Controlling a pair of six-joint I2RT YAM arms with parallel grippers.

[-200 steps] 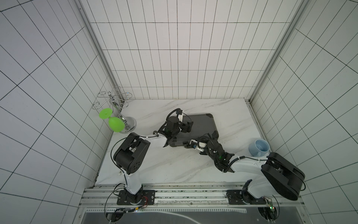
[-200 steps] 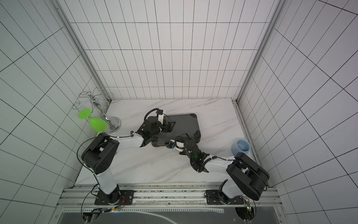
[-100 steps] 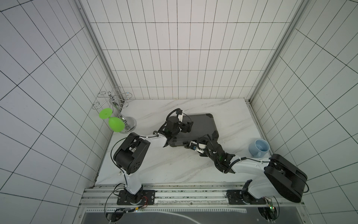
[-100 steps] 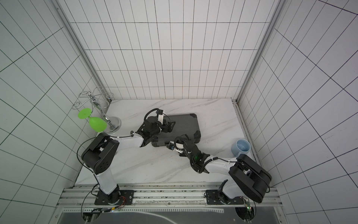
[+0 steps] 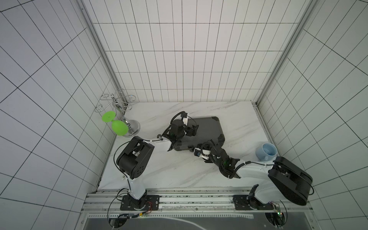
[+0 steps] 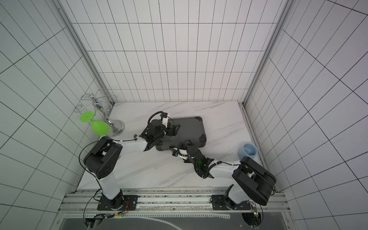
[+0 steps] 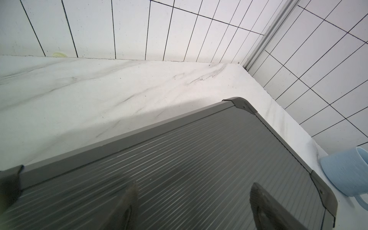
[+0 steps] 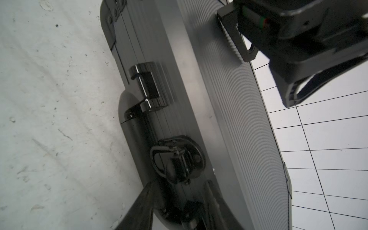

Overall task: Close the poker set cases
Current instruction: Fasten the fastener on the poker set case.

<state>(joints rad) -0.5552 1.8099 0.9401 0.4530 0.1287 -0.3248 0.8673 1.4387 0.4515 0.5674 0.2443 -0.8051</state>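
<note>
The right gripper [image 8: 179, 185] straddles the handle [image 8: 133, 149] end at the near edge, fingers apart; whether it is pinching, I cannot tell. The case [image 5: 207, 129] lies shut at the centre of the table [image 5: 159, 171], long axis left-right, handle facing the robot, unmoved from a second ago. The left gripper [image 7: 195, 186], spread, hovers just above its lid [image 7: 199, 155].

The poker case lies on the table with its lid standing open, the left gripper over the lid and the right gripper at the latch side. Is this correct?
Not the lid: the poker case lies with its lid down, as both top views show. The left gripper is over the lid, the right gripper at the latch side.
</note>
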